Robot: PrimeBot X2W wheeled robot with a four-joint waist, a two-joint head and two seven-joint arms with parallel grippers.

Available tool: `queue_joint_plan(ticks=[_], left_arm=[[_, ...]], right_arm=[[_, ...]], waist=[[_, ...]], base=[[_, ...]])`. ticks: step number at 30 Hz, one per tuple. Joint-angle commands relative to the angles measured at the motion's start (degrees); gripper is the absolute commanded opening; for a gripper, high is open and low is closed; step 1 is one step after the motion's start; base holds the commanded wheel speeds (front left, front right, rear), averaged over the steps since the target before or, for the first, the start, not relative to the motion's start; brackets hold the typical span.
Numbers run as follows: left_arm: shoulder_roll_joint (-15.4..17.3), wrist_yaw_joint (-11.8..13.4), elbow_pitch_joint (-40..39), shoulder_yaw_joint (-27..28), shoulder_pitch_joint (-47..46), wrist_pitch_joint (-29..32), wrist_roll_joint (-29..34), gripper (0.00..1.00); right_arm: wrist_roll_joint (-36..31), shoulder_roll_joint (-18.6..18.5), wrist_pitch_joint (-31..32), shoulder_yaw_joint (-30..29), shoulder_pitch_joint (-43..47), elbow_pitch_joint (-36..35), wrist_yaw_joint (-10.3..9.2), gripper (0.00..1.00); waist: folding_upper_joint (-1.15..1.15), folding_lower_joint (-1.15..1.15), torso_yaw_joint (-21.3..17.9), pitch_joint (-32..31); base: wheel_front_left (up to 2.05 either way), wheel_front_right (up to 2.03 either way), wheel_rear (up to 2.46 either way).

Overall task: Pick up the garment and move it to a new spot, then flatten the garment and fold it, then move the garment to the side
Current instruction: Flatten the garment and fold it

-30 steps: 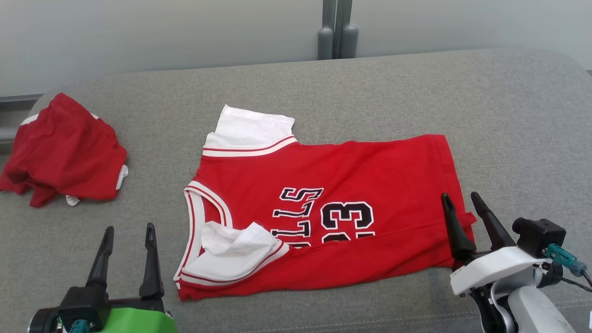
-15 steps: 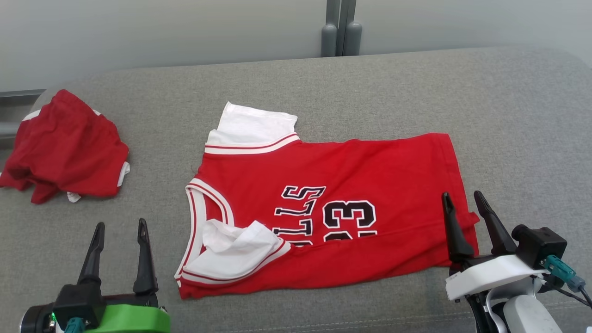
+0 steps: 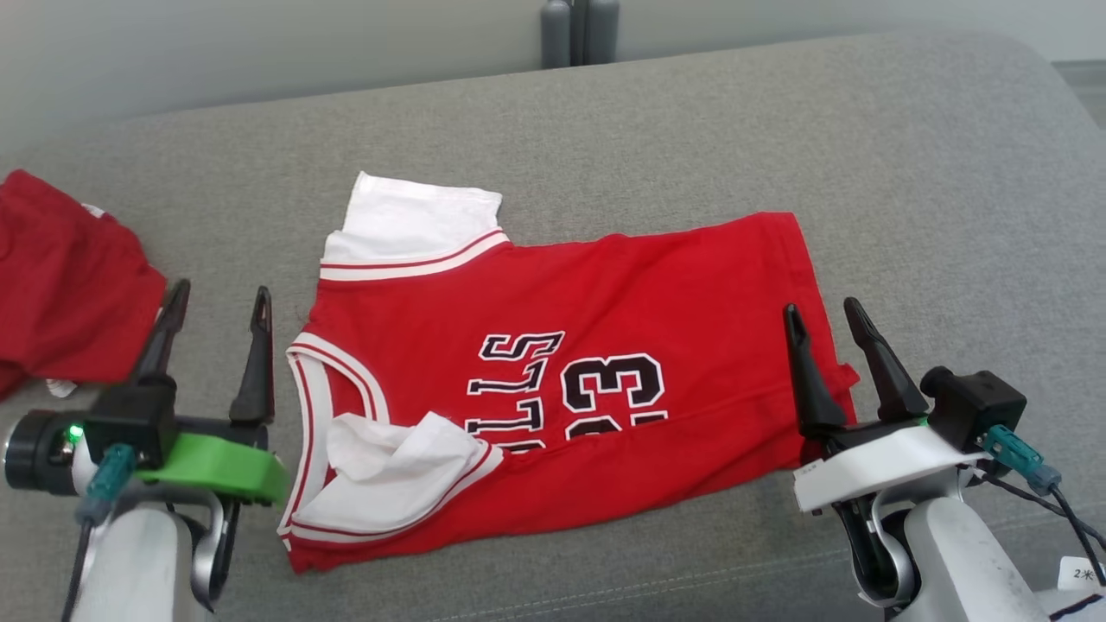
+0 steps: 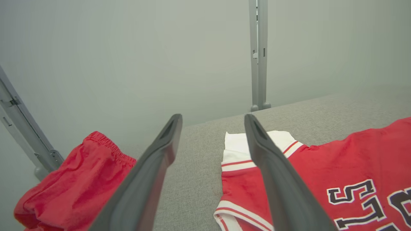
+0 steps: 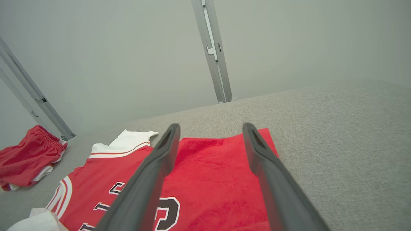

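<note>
now, mid-fold: the red jersey (image 3: 562, 371) lies lengthwise at the centre of the grey cushion (image 3: 778, 130), collar toward 9 o'clock, hem toward 3, near edge already doubled over. our left gripper (image 3: 220, 298) hovers wide and empty beside the collar, our right gripper (image 3: 821, 309) wide and empty over the hem. we judge both ends should be pinched through both layers and carried evenly toward 12, the loose white sleeve (image 3: 389, 458) tucked in. red shorts (image 3: 60, 285) lie apart at 9.
</note>
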Motion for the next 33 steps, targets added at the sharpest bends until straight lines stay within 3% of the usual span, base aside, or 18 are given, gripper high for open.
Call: queue_joint_plan(ticks=[1,6,12,21,33], left_arm=[[1.6,-0.3,1.8,-0.6,-3.3,0.5,-1.3,1.00],[7.7,-0.3,6.4,-5.8,-11.4,2.7,-7.1,1.00],[15.7,-0.3,9.8,-13.5,-20.9,7.5,-18.8,1.00],[26.3,-0.3,14.8,-23.9,-31.8,13.2,-29.0,1.00],[31.8,-0.3,23.0,-35.2,-40.6,15.3,-37.8,1.00]], right_arm=[[0.4,0.2,-0.3,0.3,-1.2,-0.3,-0.05,1.00],[0.6,0.8,-0.3,1.4,-3.2,-1.1,-0.05,1.00],[0.9,1.1,-0.3,2.7,-6.1,-2.5,-0.05,1.00],[3.7,1.3,-0.3,4.5,-10.0,-4.6,-0.05,1.00],[5.6,1.3,-0.3,6.5,-14.2,-5.0,-0.04,1.00]], waist=[[0.00,0.00,-3.0,2.8],[0.00,0.00,-6.7,6.6],[0.00,0.00,-10.5,11.8],[0.00,0.00,-14.1,18.0],[0.00,0.00,-16.4,22.7]], base=[[0.00,0.00,0.00],[0.00,0.00,0.00],[0.00,0.00,0.00],[0.00,0.00,0.00],[0.00,0.00,0.00]])
